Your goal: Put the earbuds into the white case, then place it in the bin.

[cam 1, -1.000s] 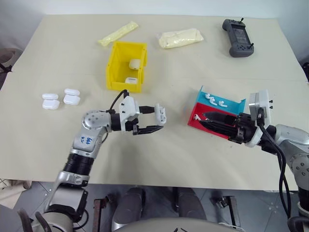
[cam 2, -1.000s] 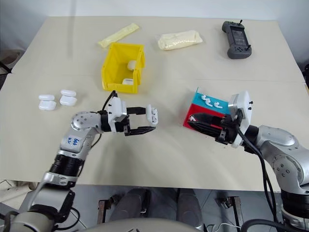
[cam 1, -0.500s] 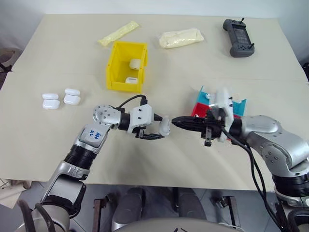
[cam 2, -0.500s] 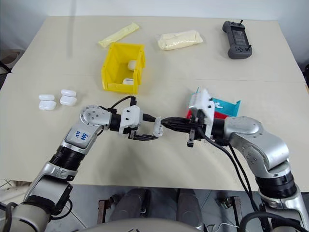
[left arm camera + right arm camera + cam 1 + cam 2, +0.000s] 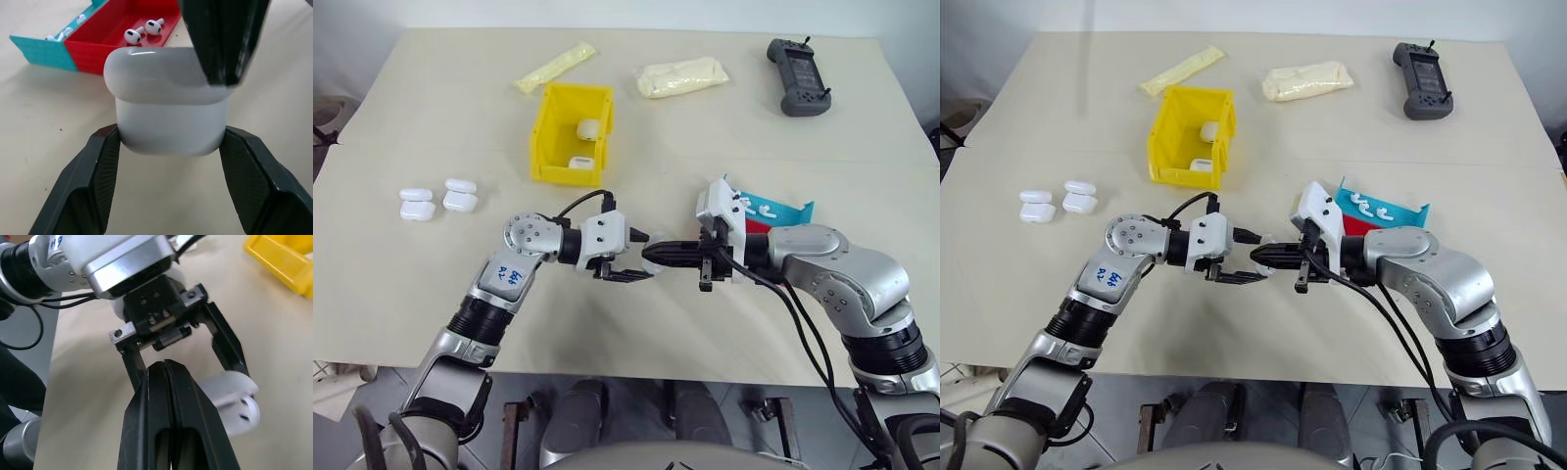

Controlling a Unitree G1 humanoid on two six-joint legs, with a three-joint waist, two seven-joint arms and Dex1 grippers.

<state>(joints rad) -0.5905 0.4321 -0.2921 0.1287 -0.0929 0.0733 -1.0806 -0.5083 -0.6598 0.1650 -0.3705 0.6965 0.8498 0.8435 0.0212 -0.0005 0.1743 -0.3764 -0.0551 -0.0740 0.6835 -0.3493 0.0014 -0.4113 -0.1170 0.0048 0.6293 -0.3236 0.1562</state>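
Since a second ago the right end effector (image 5: pixel 1268 257) has swung from the red-and-teal tray (image 5: pixel 1400 211) to the white case (image 5: pixel 166 107), fingers pressed together. The left end effector (image 5: pixel 1239 257) is clamped on that open case. Loose earbuds (image 5: pixel 142 30) remain in the tray; the bin (image 5: pixel 1185 132) comes later.

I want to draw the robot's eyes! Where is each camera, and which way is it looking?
Left eye view: on the head, looking down at the table, bin and both arms.
Right eye view: beside it, same scene.
Left wrist view: on the left wrist, along the left gripper holding the white case, toward the tray.
Right wrist view: on the right wrist, along the shut right gripper, facing the left gripper.
Shared: both wrist views show the white case.
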